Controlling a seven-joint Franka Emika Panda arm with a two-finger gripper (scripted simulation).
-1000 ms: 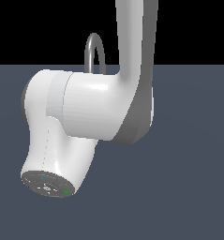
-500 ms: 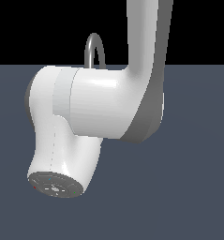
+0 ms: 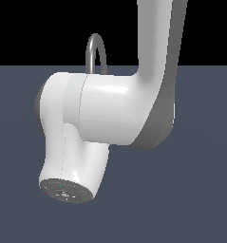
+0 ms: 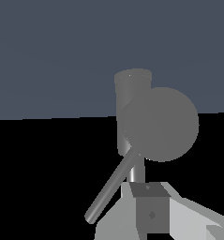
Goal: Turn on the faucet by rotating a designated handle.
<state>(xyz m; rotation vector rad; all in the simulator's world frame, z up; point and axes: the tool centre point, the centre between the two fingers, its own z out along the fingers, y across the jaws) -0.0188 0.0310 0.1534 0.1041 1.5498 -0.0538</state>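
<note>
The faucet's [image 3: 96,49] arched grey spout shows above the white arm in the exterior view; the rest of it is hidden behind the arm. In the wrist view the faucet's base [image 4: 132,91] appears as a grey cylinder with a round grey part [image 4: 162,124] in front. The handle [image 4: 111,185] is a thin grey rod slanting away from that base. My gripper [image 4: 150,192] is close up against the faucet, and its dark finger block [image 4: 151,213] sits right beside the handle's rod. I cannot make out a gap between the fingers, nor contact with the rod.
The big white-and-grey arm [image 3: 115,114] fills the middle of the exterior view, with its round end cap [image 3: 66,190] low on the exterior view's left. A flat dark blue-grey floor [image 3: 205,190] lies all around.
The arm has drifted steadily toward the exterior view's right and a little lower. The faucet's spout has stayed where it was.
</note>
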